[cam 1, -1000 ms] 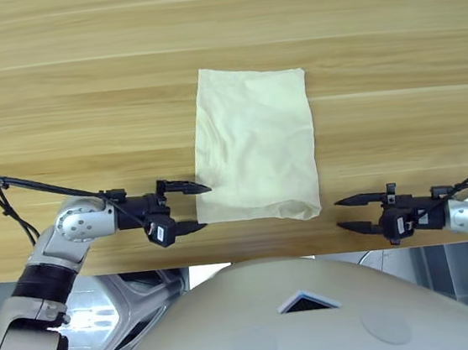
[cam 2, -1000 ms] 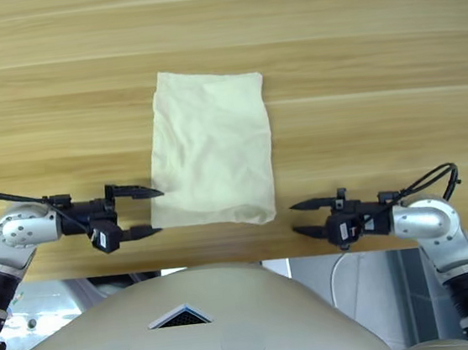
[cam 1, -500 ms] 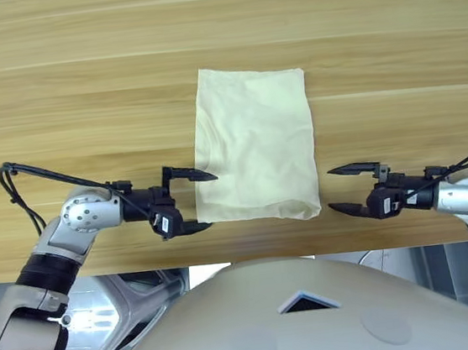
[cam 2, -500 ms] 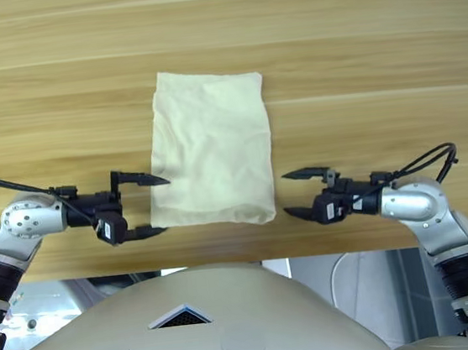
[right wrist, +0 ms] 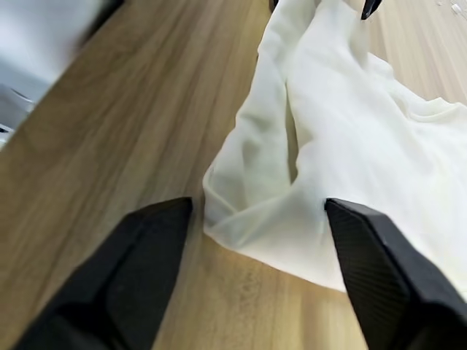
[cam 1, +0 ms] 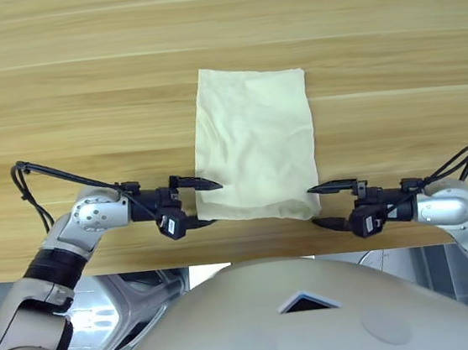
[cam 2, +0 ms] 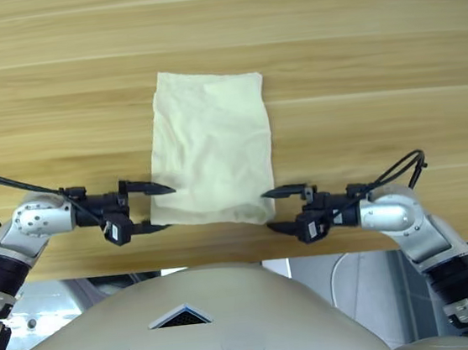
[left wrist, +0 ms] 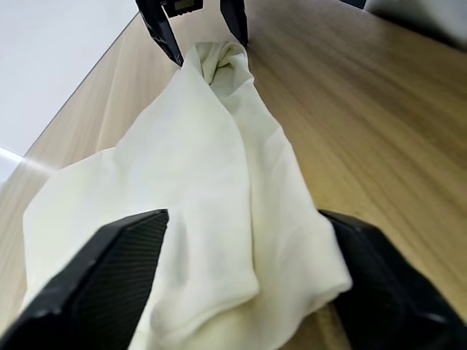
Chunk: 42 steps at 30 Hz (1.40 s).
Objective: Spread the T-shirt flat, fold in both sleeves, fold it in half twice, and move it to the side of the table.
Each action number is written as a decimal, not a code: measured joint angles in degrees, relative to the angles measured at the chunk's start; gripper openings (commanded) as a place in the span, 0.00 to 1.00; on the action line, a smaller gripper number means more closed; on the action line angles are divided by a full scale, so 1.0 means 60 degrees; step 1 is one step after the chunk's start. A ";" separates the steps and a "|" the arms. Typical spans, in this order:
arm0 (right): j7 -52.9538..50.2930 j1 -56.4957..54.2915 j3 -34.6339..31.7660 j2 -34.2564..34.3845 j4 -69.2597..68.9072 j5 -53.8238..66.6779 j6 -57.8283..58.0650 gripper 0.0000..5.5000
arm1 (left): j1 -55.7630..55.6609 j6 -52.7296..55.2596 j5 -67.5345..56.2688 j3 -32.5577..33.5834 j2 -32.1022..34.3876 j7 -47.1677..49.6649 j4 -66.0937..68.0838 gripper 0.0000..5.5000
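Observation:
The pale yellow T-shirt (cam 1: 256,143) lies folded into a tall rectangle on the wooden table (cam 1: 72,92). My left gripper (cam 1: 213,203) is open at the shirt's near left corner, one finger above the cloth and one at the near hem. In the left wrist view that corner (left wrist: 219,240) bulges between the fingers (left wrist: 98,281). My right gripper (cam 1: 314,206) is open at the near right corner, its jaws level with the hem. The right wrist view has that rumpled corner (right wrist: 263,197) between the two fingers (right wrist: 387,281). Neither gripper has closed on cloth.
The table's front edge (cam 1: 252,261) runs just on the near side of both grippers. Bare wood stretches to the left, right and far side of the shirt. The opposite gripper (left wrist: 193,25) appears past the shirt's far corner in the left wrist view.
Both grippers have slid inward along the front edge, the right one from clear of the shirt to its near right corner, the left one already at the near left corner. The shirt has not moved.

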 measured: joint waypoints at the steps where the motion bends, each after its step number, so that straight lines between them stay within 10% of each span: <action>1: -0.0011 0.0005 0.0037 -0.0003 -0.0002 -0.0020 0.0000 0.46 | -0.0002 0.0001 0.0000 -0.0042 0.0007 -0.0002 0.0019 0.54; 15: -0.0077 0.0004 0.0249 -0.0023 0.0035 -0.0258 0.0004 0.00 | -0.0015 0.0005 0.0293 -0.0199 -0.0025 0.0067 0.0199 0.11; 42: 0.0480 0.1830 -0.1691 -0.1924 -0.2200 0.2015 -0.0247 0.00 | 0.1038 0.1399 -0.2421 0.0154 0.1244 -0.1395 -0.2467 0.00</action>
